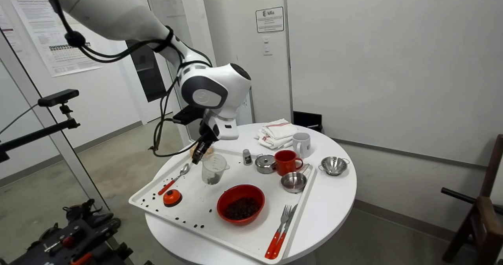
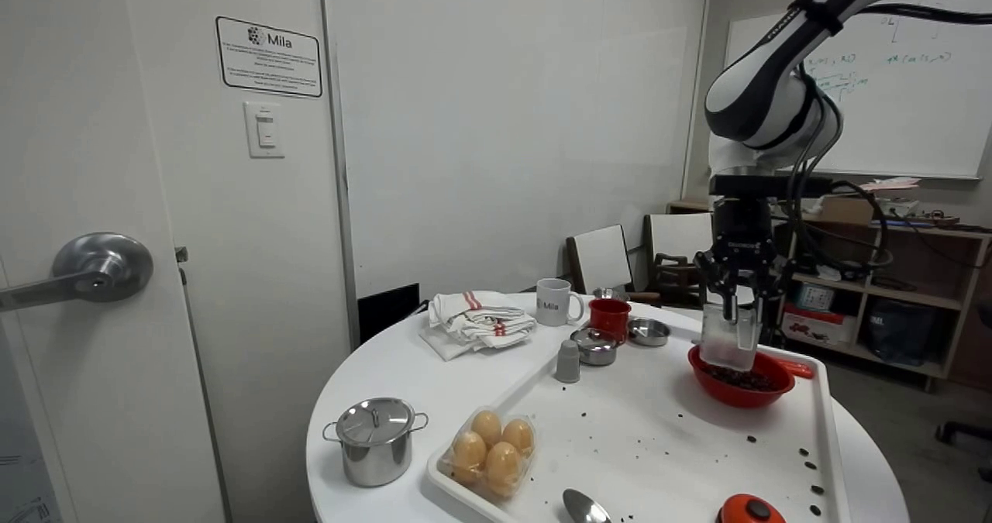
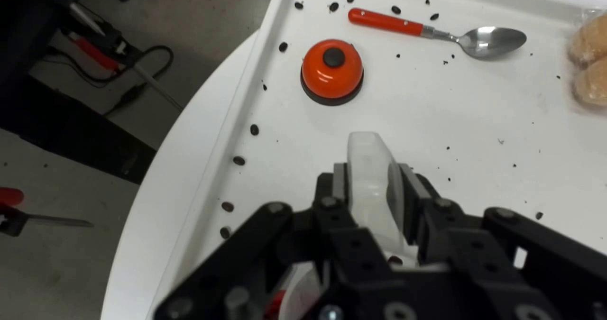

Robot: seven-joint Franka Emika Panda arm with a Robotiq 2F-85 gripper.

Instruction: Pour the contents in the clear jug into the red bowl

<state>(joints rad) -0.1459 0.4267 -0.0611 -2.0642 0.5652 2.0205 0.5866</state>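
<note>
Claw (image 3: 375,180), one, nearest: clamped about the handle (image 3: 367,161) of the clear jug, one finger to each flank; a hold presumably chosen to leave the body and mouth free for tipping

Clear jug (image 2: 719,341), one: borne by that handle alone, held clear of the tray, seemingly close to upright; near the red bowl, though whether its lip overhangs cannot be told. A dark patch shows low in it, perhaps a remainder

Red bowl (image 1: 237,192), one: standing mouth up on the tray, its width well suited to receiving a pour

Contents (image 1: 242,209): dark, bean-like pieces gathered in the bowl; judged largely delivered, a last tip possibly wanted

Orange dome (image 3: 333,68), black-knobbed, and spoon (image 3: 428,31), red-handled: lying apart from bowl and jug, likely out of use here

Stray pieces (image 3: 254,130), several: scattered along the tray's edge, probably spillage

Tray (image 3: 455,103), white, rimmed: apparently laid to keep such spillage in

Worktop (image 1: 334,194), round, white: underneath, bearing the tray
</note>
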